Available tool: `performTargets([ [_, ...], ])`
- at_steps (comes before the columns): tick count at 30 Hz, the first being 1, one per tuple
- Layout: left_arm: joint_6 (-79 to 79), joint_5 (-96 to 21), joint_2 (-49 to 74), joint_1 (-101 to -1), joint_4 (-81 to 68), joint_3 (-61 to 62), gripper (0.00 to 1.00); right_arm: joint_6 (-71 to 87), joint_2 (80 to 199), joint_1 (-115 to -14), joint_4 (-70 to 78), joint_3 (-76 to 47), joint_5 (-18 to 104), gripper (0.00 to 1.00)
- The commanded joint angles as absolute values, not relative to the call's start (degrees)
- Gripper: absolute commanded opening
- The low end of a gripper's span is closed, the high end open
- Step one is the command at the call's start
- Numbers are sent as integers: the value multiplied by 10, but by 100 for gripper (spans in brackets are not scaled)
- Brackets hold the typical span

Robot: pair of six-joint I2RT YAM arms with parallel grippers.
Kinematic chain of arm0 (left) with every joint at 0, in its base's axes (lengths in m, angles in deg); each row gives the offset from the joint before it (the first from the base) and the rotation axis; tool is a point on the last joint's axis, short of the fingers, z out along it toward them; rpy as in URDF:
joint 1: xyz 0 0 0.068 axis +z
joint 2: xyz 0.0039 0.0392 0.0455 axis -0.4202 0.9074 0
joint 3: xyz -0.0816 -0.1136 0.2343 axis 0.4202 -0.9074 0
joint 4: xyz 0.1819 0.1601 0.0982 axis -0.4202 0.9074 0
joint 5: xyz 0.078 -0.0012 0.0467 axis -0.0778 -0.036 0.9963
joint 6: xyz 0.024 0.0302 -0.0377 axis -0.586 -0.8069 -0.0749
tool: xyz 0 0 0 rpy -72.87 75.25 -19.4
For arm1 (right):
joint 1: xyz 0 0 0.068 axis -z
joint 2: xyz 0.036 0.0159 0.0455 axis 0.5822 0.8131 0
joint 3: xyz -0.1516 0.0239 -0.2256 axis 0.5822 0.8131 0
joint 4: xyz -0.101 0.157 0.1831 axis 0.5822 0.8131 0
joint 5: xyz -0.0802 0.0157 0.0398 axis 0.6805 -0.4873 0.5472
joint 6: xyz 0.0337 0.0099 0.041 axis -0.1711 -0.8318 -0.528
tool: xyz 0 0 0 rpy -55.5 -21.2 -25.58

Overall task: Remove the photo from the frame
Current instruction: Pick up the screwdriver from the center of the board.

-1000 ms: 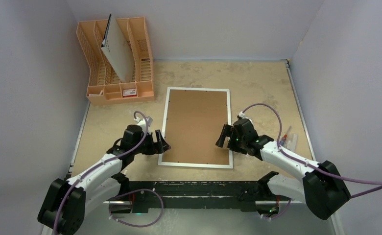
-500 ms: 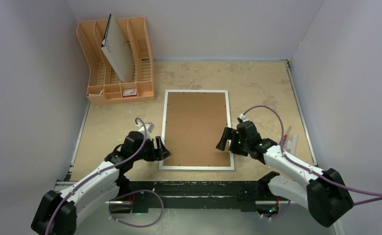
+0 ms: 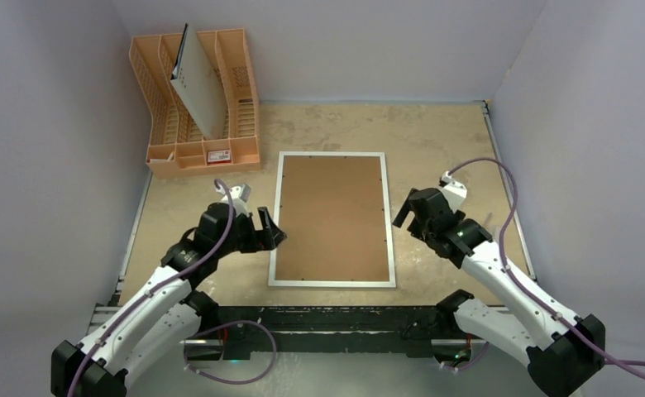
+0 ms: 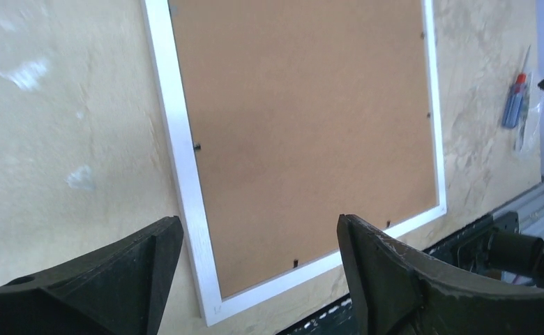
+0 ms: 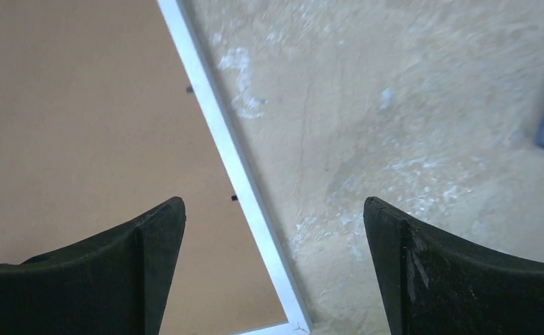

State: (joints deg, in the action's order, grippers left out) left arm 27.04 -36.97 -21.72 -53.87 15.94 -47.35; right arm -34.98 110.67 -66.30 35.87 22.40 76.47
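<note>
frame: the frame (image 3: 332, 219) lies flat mid-counter (image 3: 435, 141), brown back up, with the white border showing all the way round
photo: can't see it, only the back shows
frame edges: long sides run near to far. The near edge sits close to the black rail (image 3: 344, 318), and the far edge has a bare strip behind it
tabs: little black tabs (image 4: 197, 147) dot the inside of the border
left jaws: apart, holding nothing. They're up off the counter over the frame's left border, toward the near-left corner
right jaws: also apart and holding nothing. They're just off the right border, about midway along, mostly over bare counter
room on the left: a bare strip between the border and the counter's left edge
room on the right: a wider bare patch, with a blue tool (image 4: 515, 105) lying well out from the border
rack: the orange rack (image 3: 220, 153) sits at the far-left corner, apart from the frame, with a pale board (image 3: 199, 95) leaning in it
</note>
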Motion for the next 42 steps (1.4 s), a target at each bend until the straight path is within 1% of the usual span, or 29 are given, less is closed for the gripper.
performTargets([
  [1,232,-278,-203,-541,252,-368,86,-379,1113,-644,467,154,877,99],
  [3,217,-240,-190,-541,283,-335,88,-371,1119,-601,468,145,851,99],
  [8,155,-206,-168,-540,300,-296,90,-311,1141,-426,451,147,731,99],
  [10,128,-199,-160,-540,291,-298,90,-297,1148,-378,447,150,690,99],
  [13,109,-197,-141,-540,286,-297,90,-294,1156,-329,455,154,673,98],
  [16,101,-211,-131,-539,287,-294,91,-297,1168,-315,465,156,694,96],
  [22,102,-217,-132,-539,284,-296,91,-308,1191,-305,470,155,721,89],
  [30,99,-213,-130,-539,282,-298,91,-321,1201,-282,475,152,722,84],
  [35,98,-207,-126,-538,283,-298,91,-342,1221,-283,483,129,762,82],
  [36,98,-207,-125,-537,283,-297,91,-340,1222,-283,480,126,761,80],
  [39,98,-207,-121,-535,282,-298,91,-357,1217,-283,480,118,779,81],
  [42,97,-206,-116,-534,282,-298,91,-370,1209,-283,466,118,784,86],
])
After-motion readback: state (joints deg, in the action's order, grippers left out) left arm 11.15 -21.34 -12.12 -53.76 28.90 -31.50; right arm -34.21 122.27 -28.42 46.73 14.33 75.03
